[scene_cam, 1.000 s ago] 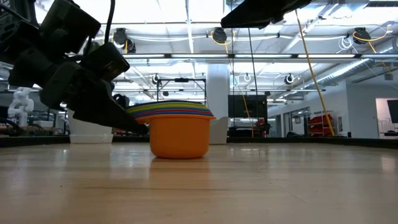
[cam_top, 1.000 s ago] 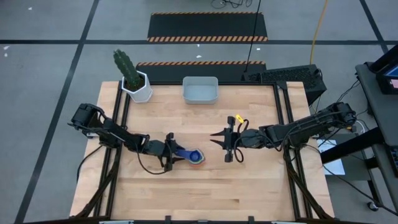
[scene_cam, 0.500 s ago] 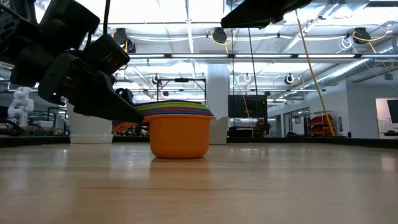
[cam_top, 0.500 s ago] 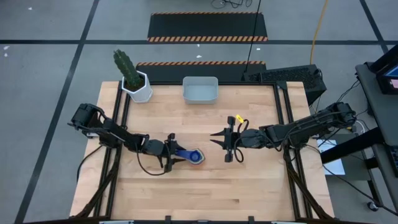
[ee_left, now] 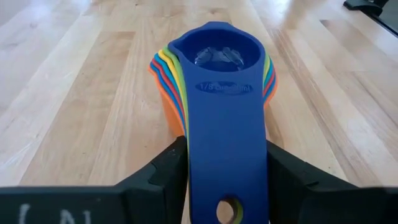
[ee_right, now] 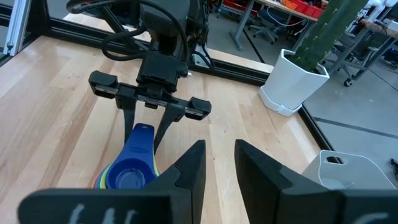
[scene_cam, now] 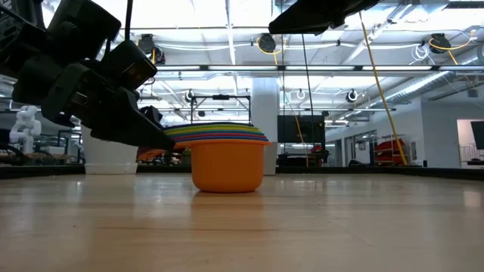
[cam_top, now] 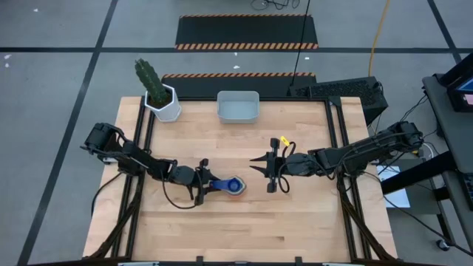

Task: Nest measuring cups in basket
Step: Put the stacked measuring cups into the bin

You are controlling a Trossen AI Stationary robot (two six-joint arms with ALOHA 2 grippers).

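Gripping: left gripper (ee_left: 227, 163) clamps the stacked flat handles, dark blue cup (ee_left: 219, 56) uppermost.
Stack location: nested measuring cups (cam_top: 232, 186) on the table (cam_top: 295, 229), mid-front.
Long axis: handles point back into the left gripper.
Basket (cam_top: 238, 106): far edge, empty, well apart.
Right gripper (cam_top: 270, 171): nearby, fingers slightly parted, holding nothing.

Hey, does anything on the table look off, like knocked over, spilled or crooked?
Nothing stands out. The measuring cups sit nested in one upright stack on the wood, the left tool straddling their handles. The basket is upright at the far edge of the table, and the cactus pot stands beside it. The right tool waits nearby.
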